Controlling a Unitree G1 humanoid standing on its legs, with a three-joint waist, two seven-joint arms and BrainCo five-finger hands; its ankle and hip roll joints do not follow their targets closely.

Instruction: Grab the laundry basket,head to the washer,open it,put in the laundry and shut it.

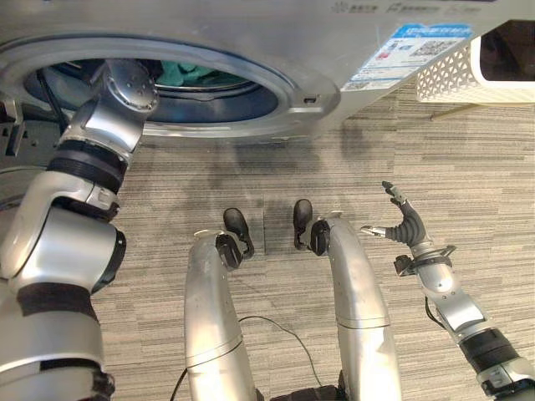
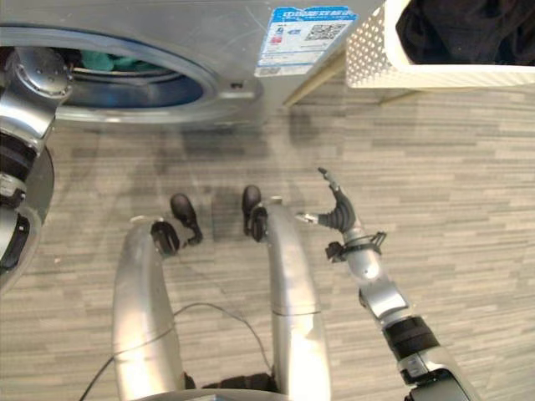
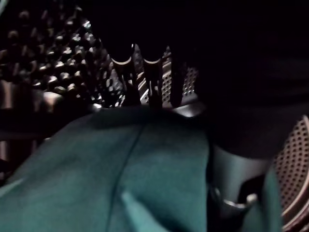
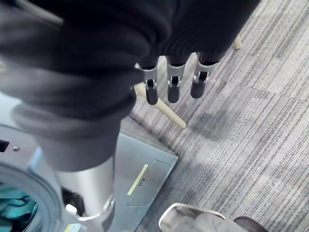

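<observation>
Washer [image 1: 251, 50]: silver front, round door opening, standing on grey striped carpet [image 1: 468, 184]. A blue-and-white label [image 2: 305, 38] sits on its front panel; no print recorded.

Laundry, teal cloth [image 3: 120, 174]: inside the drum. The head views show a sliver of it through the opening [image 1: 180, 73]; my left wrist view shows it close up against the perforated drum wall [image 3: 58, 63].

My left hand [image 3: 145, 79]: reaching into the drum, arm passing through the opening; my fingers are dark and partly hidden, but mostly spread; I cannot tell whether they are moving or have hold of the cloth.

My right hand [image 1: 405, 225]: held over the carpet, well apart from the washer, fingers straight and relaxed, holding nothing.

Laundry basket [image 2: 435, 63]: white, perforated wall, beside the washer, dark clothes [image 2: 468, 29] inside.
</observation>
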